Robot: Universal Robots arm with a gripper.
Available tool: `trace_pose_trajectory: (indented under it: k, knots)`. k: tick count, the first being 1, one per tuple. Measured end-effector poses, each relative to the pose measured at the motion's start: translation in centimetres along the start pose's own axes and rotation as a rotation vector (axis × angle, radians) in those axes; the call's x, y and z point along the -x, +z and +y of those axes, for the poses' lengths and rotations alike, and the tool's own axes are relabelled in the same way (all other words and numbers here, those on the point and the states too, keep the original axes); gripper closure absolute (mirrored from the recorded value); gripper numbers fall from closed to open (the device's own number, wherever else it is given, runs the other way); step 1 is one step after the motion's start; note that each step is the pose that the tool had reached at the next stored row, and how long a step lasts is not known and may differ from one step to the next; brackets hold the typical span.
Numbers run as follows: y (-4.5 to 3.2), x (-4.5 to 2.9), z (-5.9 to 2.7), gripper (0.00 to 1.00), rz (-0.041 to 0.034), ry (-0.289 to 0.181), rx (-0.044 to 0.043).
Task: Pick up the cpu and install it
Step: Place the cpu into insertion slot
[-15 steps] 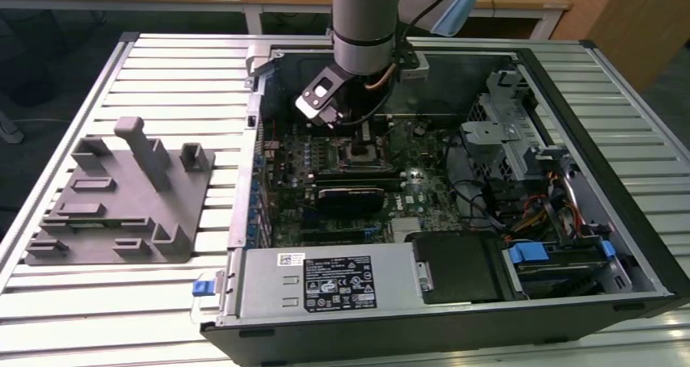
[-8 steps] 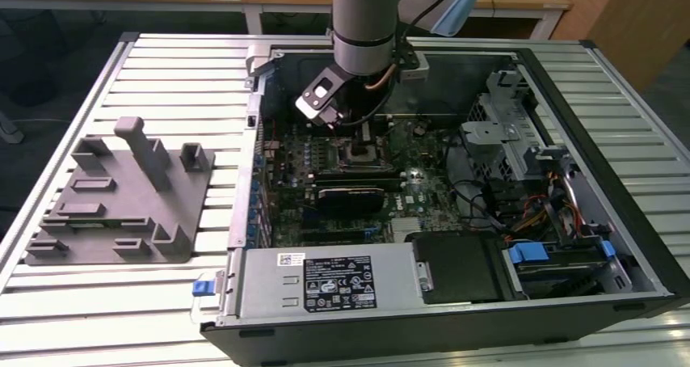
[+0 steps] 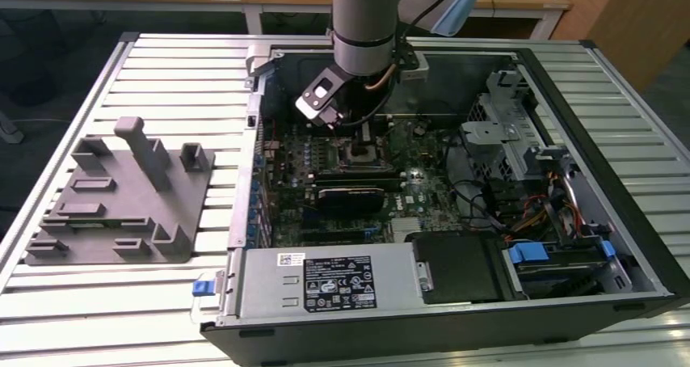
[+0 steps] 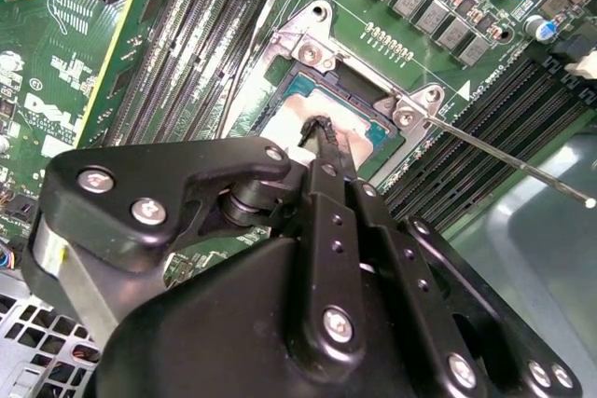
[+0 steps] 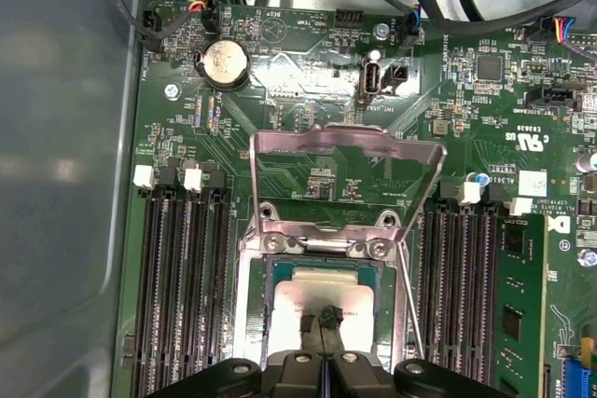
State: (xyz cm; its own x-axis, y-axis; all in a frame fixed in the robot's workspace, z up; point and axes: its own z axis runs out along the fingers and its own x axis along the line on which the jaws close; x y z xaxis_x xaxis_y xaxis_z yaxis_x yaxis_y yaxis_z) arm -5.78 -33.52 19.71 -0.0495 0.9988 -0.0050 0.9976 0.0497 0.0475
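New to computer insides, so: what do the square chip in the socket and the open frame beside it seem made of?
The cpu looks like silvery-grey metal with a dull, softly reflective top. The open frame seems thin steel, going by its brighter shine.

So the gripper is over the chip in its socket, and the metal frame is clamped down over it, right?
Not quite. The first wrist view shows the metal frame swung open, off the cpu; the gripper is indeed over it.

cpu (image 5: 303,291): 1 | tray (image 3: 108,213): 1 | case (image 3: 323,343): 1 | memory slots (image 5: 182,305): perhaps 8
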Motion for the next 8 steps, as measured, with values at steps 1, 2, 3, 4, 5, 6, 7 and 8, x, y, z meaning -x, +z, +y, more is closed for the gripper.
trace_pose_trajectory:
  k: [1,2,3,4,5,6,7,8]
  knots:
    - [0.0,0.0,0.0,0.89,0.0001,0.0,0.0001]
    - [0.0,0.0,0.0,0.89,0.0001,0.0,0.0001]
    - [0.0,0.0,0.0,0.89,0.0002,0.0,0.0002]
    - [-0.03,0.0,0.01,0.89,0.0004,0.0,0.0004]
    - [-0.08,-0.01,0.02,0.89,0.0009,0.0,0.0009]
    - [-0.14,-0.02,0.03,0.89,0.0016,0.0,0.0015]
    - [-0.26,-0.03,0.04,0.89,0.0017,0.0,0.0013]
    - [-0.44,-0.01,0.03,0.89,0.0006,0.0,0.0005]
